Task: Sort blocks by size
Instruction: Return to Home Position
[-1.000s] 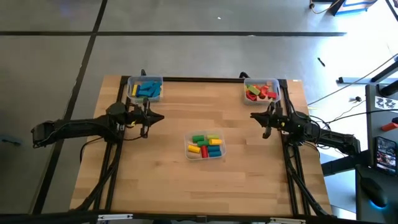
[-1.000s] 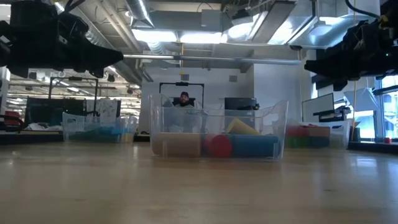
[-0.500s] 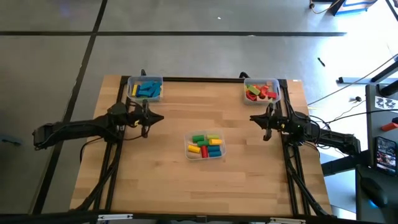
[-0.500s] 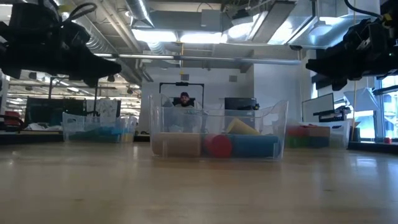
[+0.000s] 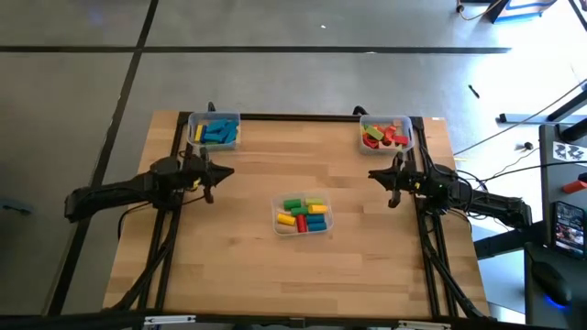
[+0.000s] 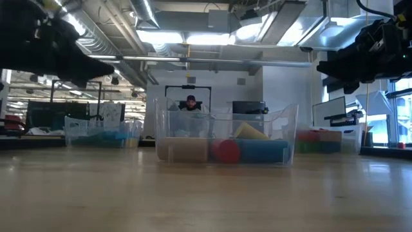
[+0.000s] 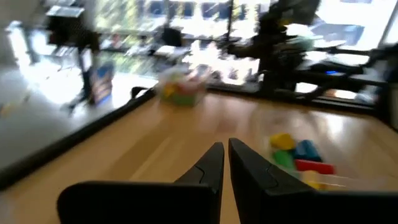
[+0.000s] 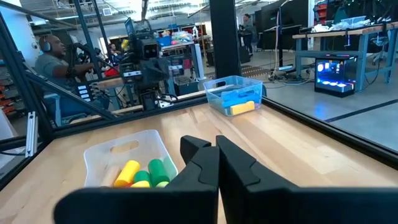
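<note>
While your left tool [image 5: 223,172] and right tool [image 5: 376,174] are hanging clenched and empty, this is looking like the homing step. With blocks [image 5: 304,215] lying in the bin [image 5: 276,211] between them, parking is likely all you are needing next.

Three clear bins on one table [image 5: 229,275]: the middle bin [image 5: 276,220], plus a far-left bin [image 5: 192,128] and a far-right bin [image 5: 385,119] beyond it. Blocks [image 5: 303,216] in all three, too small for a sure count. Two arms, left arm [image 5: 119,191] and right arm [image 5: 481,200], flanking the middle bin; one person [image 6: 190,102] behind it.

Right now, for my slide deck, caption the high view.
Left gripper and right gripper hover shut over the table; blocks fill three clear bins.
</note>
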{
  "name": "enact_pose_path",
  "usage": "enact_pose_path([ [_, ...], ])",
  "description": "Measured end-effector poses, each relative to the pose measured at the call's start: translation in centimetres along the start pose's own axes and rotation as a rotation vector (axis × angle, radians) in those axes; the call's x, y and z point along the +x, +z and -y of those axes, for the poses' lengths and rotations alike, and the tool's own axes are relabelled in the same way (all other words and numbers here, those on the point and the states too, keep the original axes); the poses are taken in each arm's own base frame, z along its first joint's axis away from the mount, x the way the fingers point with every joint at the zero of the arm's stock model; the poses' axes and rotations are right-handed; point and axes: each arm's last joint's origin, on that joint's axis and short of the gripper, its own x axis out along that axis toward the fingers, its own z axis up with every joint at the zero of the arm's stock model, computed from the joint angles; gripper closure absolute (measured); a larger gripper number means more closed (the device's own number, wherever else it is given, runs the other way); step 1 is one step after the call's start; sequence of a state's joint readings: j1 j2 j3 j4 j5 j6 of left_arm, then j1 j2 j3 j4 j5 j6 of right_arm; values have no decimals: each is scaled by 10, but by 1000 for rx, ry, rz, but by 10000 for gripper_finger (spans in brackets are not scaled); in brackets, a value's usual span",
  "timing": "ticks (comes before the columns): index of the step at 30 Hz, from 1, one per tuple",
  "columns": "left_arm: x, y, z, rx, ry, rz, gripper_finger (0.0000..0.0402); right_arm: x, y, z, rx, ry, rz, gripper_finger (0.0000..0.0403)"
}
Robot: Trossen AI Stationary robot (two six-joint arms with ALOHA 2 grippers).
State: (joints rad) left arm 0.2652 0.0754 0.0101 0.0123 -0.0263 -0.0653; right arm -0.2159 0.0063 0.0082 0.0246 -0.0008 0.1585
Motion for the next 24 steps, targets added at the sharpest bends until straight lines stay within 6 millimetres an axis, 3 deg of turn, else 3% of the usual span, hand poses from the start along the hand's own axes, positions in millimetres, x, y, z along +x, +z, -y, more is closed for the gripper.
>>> enact_pose_path([
  [24, -1, 0, 5, 95, -67, 4, 382, 0, 0, 0, 0, 0, 0, 400],
])
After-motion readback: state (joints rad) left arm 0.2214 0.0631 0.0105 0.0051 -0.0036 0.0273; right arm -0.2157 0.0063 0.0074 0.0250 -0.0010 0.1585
